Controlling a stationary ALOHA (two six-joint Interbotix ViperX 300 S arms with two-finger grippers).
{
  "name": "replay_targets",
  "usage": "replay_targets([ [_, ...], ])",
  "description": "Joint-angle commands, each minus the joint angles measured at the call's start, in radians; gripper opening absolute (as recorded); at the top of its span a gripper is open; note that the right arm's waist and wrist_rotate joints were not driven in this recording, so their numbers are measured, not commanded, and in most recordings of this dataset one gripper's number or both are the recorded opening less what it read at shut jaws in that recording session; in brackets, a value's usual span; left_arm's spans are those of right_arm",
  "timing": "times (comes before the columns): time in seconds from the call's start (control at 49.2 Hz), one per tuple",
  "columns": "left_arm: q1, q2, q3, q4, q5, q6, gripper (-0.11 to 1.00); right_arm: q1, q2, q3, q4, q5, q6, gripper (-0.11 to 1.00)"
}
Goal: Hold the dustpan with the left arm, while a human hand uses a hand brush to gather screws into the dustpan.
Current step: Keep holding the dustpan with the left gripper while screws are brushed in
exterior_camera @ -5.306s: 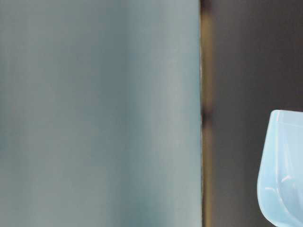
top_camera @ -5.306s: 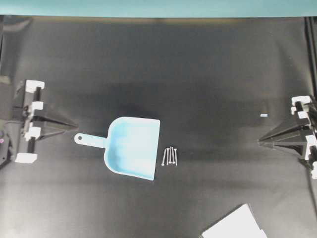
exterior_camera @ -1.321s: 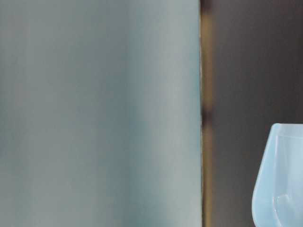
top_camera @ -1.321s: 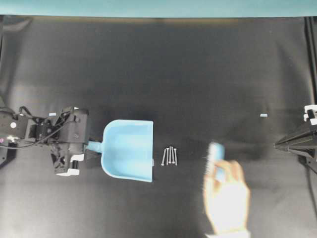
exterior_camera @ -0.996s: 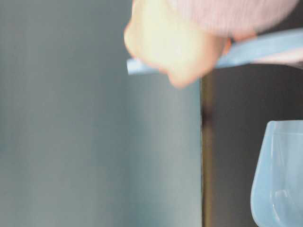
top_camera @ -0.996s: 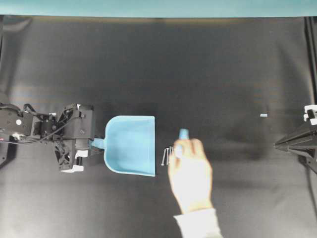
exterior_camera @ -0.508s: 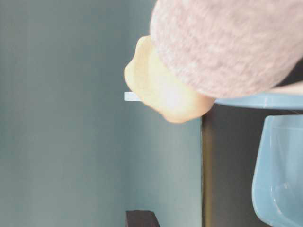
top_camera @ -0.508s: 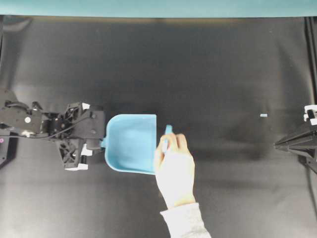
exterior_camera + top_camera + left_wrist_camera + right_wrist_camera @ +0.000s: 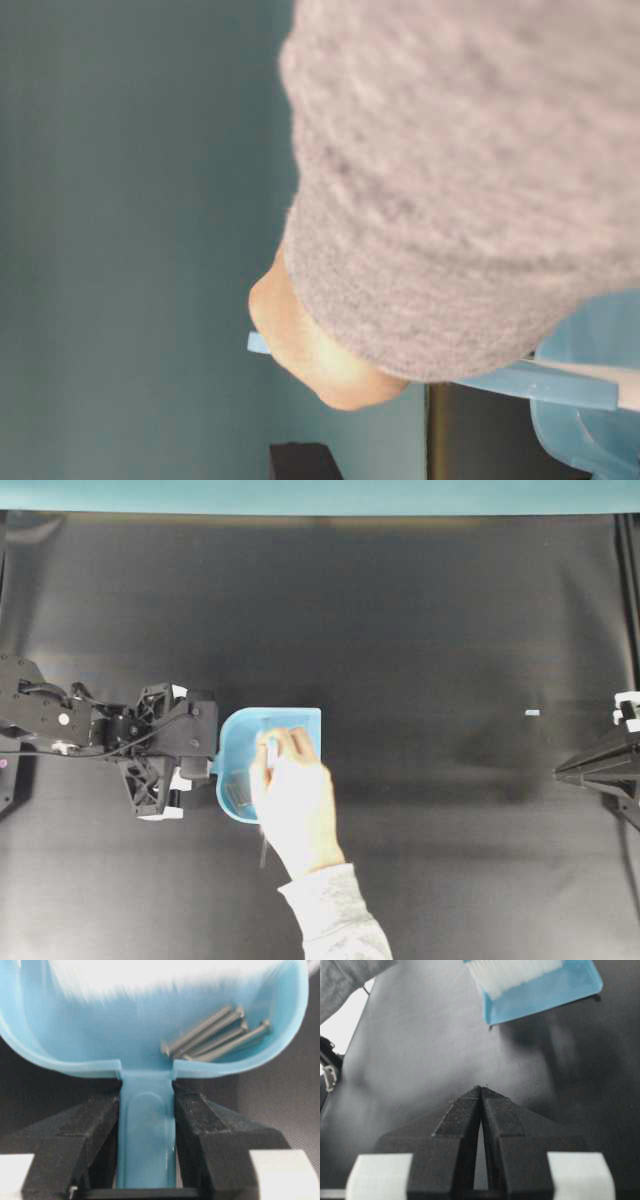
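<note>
Black table (image 9: 420, 620), light blue dustpan (image 9: 235, 742) and pale speck (image 9: 532, 713) on it.

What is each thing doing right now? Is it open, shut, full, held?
dustpan: held by its handle, screws inside
screws: lying in a bunch at the back of the dustpan
hand brush: bristles inside the dustpan
human hand: gripping the brush over the dustpan
left gripper: shut on the dustpan handle
right gripper: shut, empty

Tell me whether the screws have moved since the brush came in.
Yes. The screws have gone left, away from the pale blue speck, off the mat and into the dustpan, which the left gripper holds.
</note>
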Motion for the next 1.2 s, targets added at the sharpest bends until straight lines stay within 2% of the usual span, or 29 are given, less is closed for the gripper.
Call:
replay_targets([
  [0.0,0.009,-0.008,0.020,0.003,-0.091,-0.002,0.29,0.000,0.005,-0.009,0.003,-0.006,0.000,0.00],
  [0.264,0.025,-0.037,0.129,0.003,-0.391,0.002,0.28,0.000,0.005,-0.009,0.003,-0.006,0.002,0.00],
  [0.508,0.031,-0.051,0.186,0.003,-0.575,0.002,0.28,0.000,0.005,-0.011,0.002,-0.006,0.000,0.00],
  [0.935,0.035,-0.054,0.193,0.003,-0.732,-0.002,0.29,0.000,0.003,-0.009,0.002,-0.005,0.002,0.00],
  [1.179,0.038,-0.054,0.193,0.003,-0.719,-0.020,0.29,0.000,0.005,-0.009,0.002,-0.005,0.000,0.00],
])
